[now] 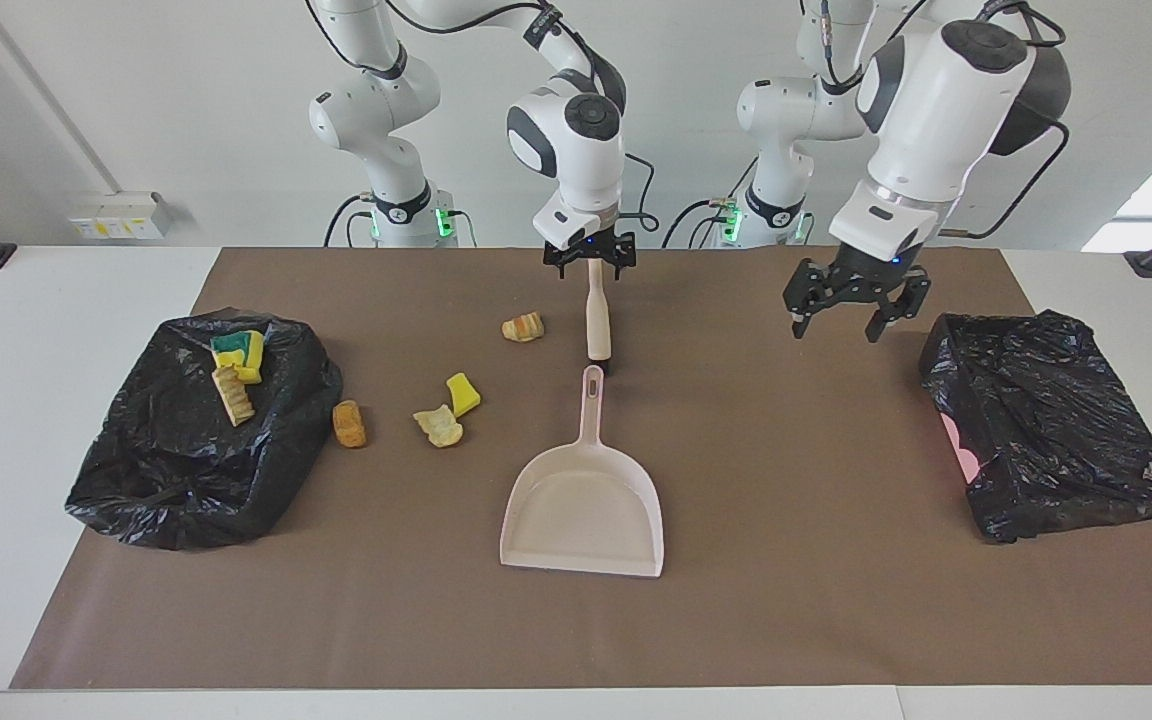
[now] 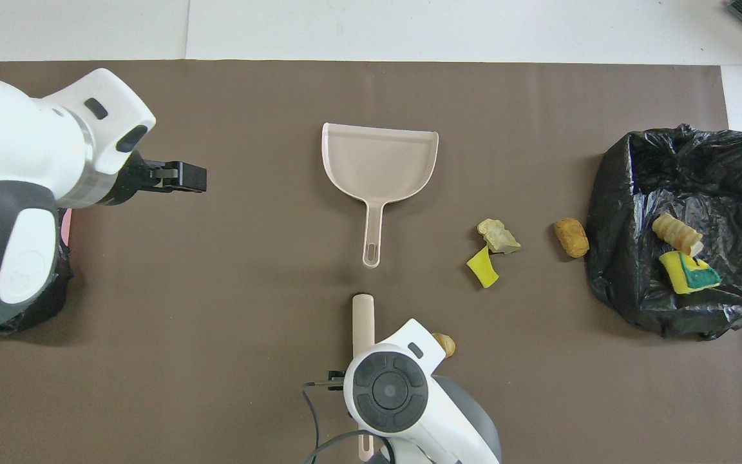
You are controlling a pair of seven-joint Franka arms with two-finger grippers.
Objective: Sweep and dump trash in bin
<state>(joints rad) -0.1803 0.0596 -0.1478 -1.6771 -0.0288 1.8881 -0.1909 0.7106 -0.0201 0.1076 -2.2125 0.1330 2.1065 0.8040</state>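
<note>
The trash is scattered on the brown mat: a tan lump point(image 1: 523, 327) point(image 2: 445, 343), a yellow piece point(image 1: 463, 393) point(image 2: 483, 267), a pale tan piece point(image 1: 439, 425) point(image 2: 498, 235) and an orange-brown lump point(image 1: 349, 423) point(image 2: 570, 237). A yellow-green sponge point(image 1: 241, 352) point(image 2: 690, 272) and a tan lump point(image 1: 233, 395) point(image 2: 677, 233) lie in the black-bag bin point(image 1: 186, 470) point(image 2: 628, 193) at the right arm's end. My right gripper point(image 1: 592, 268) is above the cream brush handle point(image 1: 597, 325) point(image 2: 363, 319). The beige dustpan point(image 1: 586, 500) point(image 2: 377, 161) lies just farther out. My left gripper point(image 1: 856, 318) point(image 2: 187, 177) is open, raised over the mat.
A second black bag point(image 1: 1046, 420) point(image 2: 36, 309) sits at the left arm's end of the table, with a pink patch showing at its side. The mat's edge point(image 1: 536, 680) runs along the table's edge farthest from the robots.
</note>
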